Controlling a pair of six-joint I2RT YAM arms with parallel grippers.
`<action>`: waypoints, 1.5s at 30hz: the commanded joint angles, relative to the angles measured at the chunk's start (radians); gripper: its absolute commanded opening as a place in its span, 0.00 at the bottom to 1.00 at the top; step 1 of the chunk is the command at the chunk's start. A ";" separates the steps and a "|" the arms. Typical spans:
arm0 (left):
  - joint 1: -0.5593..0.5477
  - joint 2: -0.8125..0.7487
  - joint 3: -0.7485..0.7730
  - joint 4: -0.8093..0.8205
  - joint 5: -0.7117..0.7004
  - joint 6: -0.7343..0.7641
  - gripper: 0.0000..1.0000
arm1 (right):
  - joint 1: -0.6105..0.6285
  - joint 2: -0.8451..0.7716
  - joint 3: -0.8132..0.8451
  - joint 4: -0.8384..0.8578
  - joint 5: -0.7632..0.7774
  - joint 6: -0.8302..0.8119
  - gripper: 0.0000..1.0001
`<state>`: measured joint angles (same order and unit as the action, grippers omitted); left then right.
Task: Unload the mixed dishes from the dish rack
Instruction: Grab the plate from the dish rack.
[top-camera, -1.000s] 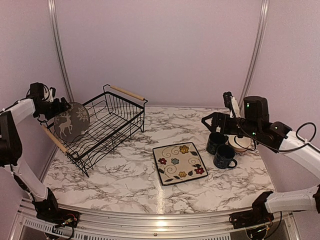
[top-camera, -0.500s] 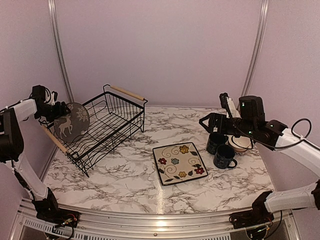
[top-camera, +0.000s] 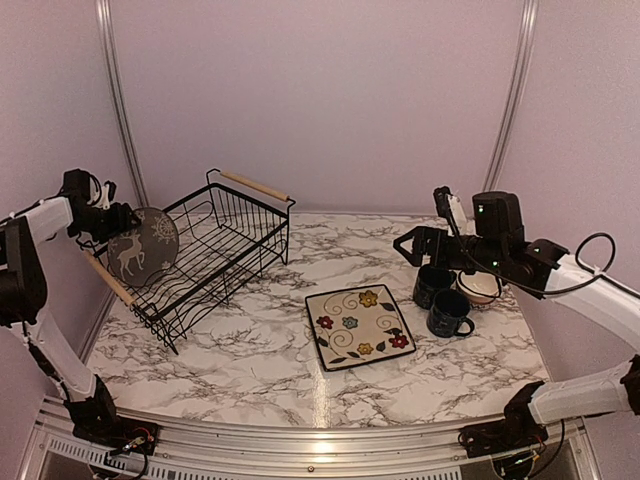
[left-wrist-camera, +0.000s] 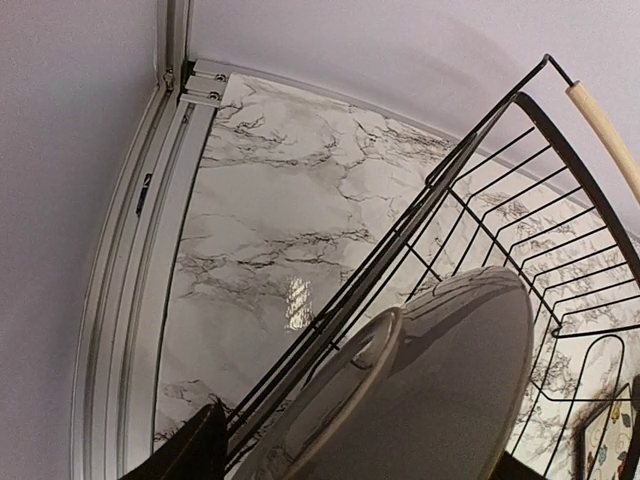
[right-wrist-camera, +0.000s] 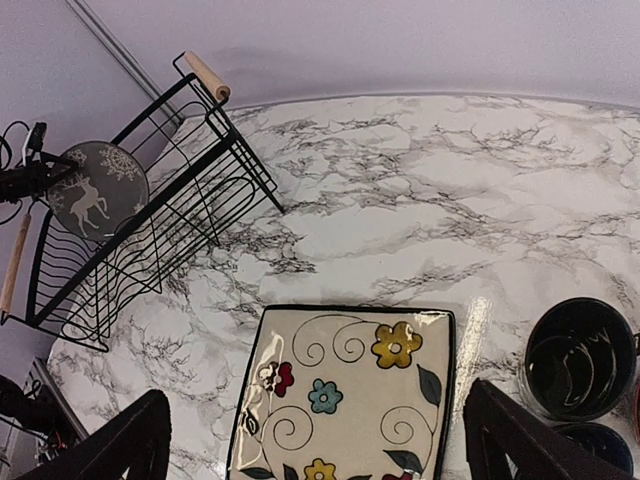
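Note:
The round grey-brown deer plate (top-camera: 143, 246) stands on edge at the near left end of the black wire dish rack (top-camera: 215, 250). My left gripper (top-camera: 108, 219) is at the plate's upper left rim. In the left wrist view its jaws stand wide apart, with the plate's back (left-wrist-camera: 440, 380) and a rack wire between them. The square flowered plate (top-camera: 360, 325), two dark mugs (top-camera: 433, 284) (top-camera: 448, 313) and a small bowl (top-camera: 484, 288) sit on the table. My right gripper (top-camera: 407, 244) hovers open and empty above the table, over the square plate (right-wrist-camera: 345, 395).
The rack's wooden handles (top-camera: 254, 185) (top-camera: 107, 277) stick out at its far and near ends. The left wall and a metal corner rail (left-wrist-camera: 165, 200) are close behind my left gripper. Marble tabletop (top-camera: 230, 370) lies between the rack and the front edge.
My right gripper has drifted a little to the left, away from the mugs. My left gripper and the deer plate have barely moved.

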<state>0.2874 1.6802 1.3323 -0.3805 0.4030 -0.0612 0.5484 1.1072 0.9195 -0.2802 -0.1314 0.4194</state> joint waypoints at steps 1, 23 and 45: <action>-0.017 -0.059 0.002 -0.056 0.050 0.016 0.76 | 0.007 0.015 0.022 0.034 -0.023 0.018 0.99; -0.127 -0.044 0.047 -0.189 -0.167 0.138 0.57 | 0.006 0.023 -0.004 0.061 -0.033 0.027 0.99; -0.189 -0.072 0.018 -0.196 -0.242 0.240 0.41 | 0.007 0.029 -0.017 0.082 -0.038 0.032 0.98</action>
<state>0.1257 1.6409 1.3769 -0.5491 0.1635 0.1734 0.5484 1.1305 0.9119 -0.2207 -0.1577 0.4423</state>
